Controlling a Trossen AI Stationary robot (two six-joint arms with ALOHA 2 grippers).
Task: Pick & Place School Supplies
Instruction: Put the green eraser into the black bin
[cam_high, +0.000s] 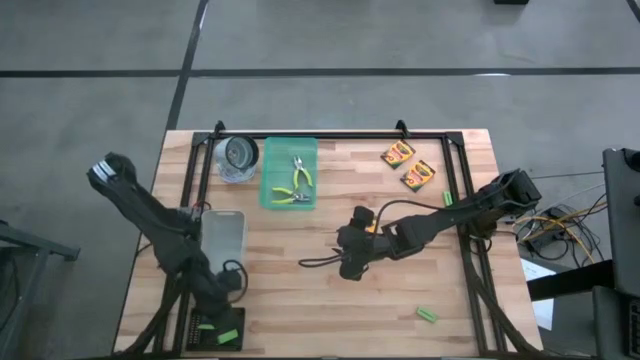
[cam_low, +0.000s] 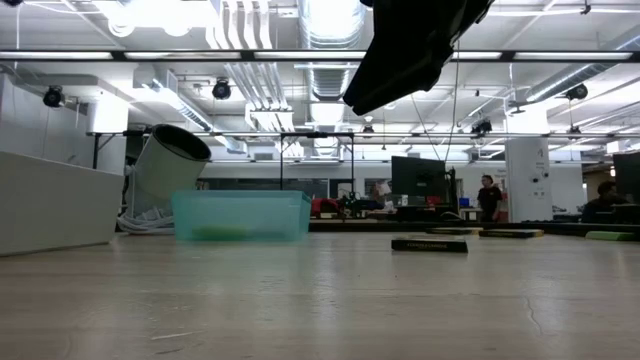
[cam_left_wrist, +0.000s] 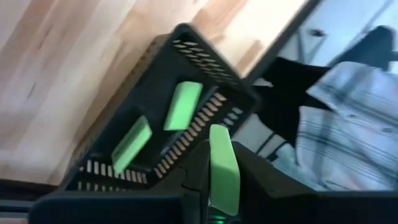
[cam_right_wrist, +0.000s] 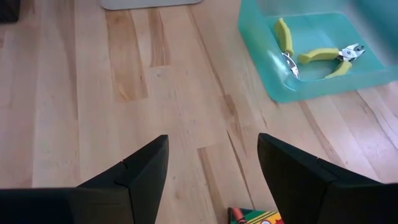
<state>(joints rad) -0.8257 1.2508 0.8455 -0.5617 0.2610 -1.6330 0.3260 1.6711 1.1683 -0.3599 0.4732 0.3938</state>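
Right gripper (cam_right_wrist: 211, 180) hovered over mid-tabletop (cam_high: 300, 300), fingers (cam_right_wrist: 140, 171) spread wide, nothing between them. Crayon box (cam_right_wrist: 255, 217) lay flat on the wood just below the gap between those fingers, only its edge visible in the right wrist view; seen as an orange patch (cam_high: 371, 227) beside the gripper from above. Two more crayon boxes (cam_high: 408, 165) lay near the far right corner, close together. Two yellow-green pliers (cam_right_wrist: 314, 53) lay inside the teal tray (cam_right_wrist: 267, 81), ahead of the open fingers and well apart from them.

Left gripper (cam_left_wrist: 217, 186) sat at the near left corner, fingers closed on a green block (cam_left_wrist: 222, 168). Two green blocks (cam_left_wrist: 155, 121) lay in a black slotted basket (cam_left_wrist: 205, 56) just beyond it. Another green block (cam_high: 427, 315) lay loose near the tabletop's near right edge, one more (cam_high: 448, 199) by the right arm.
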